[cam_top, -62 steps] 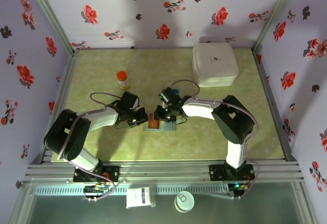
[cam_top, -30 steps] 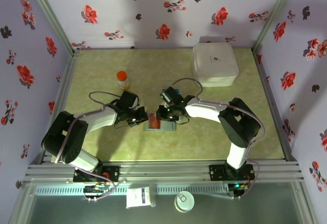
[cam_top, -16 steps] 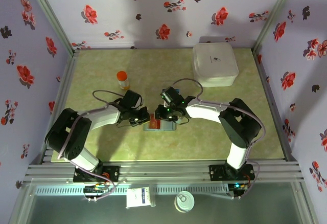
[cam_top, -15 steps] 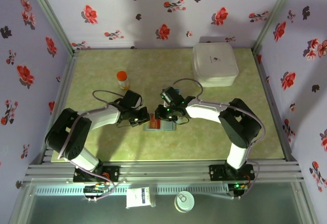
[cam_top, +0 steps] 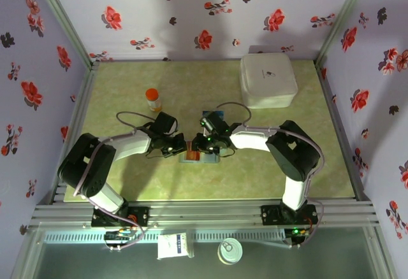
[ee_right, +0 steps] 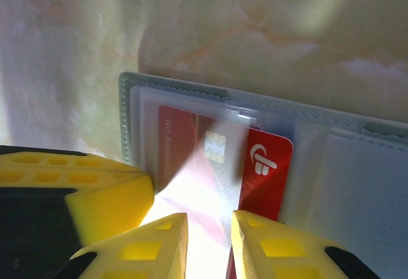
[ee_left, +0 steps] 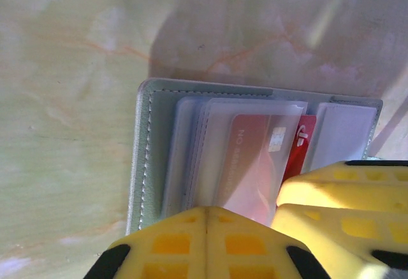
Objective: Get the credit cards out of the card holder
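The card holder (cam_top: pixel 203 157) lies open on the table between my two grippers. In the left wrist view its grey-green panel (ee_left: pixel 143 151) carries clear sleeves over a red credit card (ee_left: pixel 305 142). My left gripper (ee_left: pixel 207 210) is shut, its tip over the clear sleeves. In the right wrist view the red card (ee_right: pixel 266 167) sticks out sideways past the clear sleeve (ee_right: pixel 191 132). My right gripper (ee_right: pixel 209 225) stands over it with its jaws a little apart, sleeve and card showing in the gap. From above, the left gripper (cam_top: pixel 182 147) and right gripper (cam_top: pixel 203 145) nearly meet.
A large white box (cam_top: pixel 268 80) sits at the back right. An orange-capped bottle (cam_top: pixel 153 99) stands behind the left arm. A small blue flat thing (cam_top: pixel 217 111) peeks out behind the right wrist. A can (cam_top: pixel 230 251) and a packet (cam_top: pixel 174 245) lie below the front rail.
Both grippers have stayed at the holder. The left gripper has edged slightly right toward it, and the right arm's elbow has shifted a little.
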Controlling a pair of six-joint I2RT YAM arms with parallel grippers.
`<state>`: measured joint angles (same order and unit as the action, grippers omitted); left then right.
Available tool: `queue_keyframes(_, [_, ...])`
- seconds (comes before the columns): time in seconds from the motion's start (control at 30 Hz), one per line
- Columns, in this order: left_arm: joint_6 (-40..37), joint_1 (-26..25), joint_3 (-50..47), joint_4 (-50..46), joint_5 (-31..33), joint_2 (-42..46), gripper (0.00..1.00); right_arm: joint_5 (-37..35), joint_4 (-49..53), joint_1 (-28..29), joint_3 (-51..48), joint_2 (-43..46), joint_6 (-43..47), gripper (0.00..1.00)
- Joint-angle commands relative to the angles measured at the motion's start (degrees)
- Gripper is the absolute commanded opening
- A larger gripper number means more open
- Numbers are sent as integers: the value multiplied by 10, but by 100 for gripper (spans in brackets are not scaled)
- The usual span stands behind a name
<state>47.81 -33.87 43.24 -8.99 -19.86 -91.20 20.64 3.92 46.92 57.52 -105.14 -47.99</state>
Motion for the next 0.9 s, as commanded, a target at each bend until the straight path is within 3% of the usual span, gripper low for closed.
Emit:
queue_keyframes(0.0, [-9, -2, 3, -18, 14, -7, 1, 9, -3, 2, -8, -11, -8, 25])
queue_keyframes(0.3, [-7, -2, 1, -20, 15, -5, 2, -48, 77, 1, 6, 10, 26, 25])
queue_keyframes(0.87, [-1, -8, 17, -22, 3, 12, 2, -37, 55, -1, -5, 46, 24, 26])
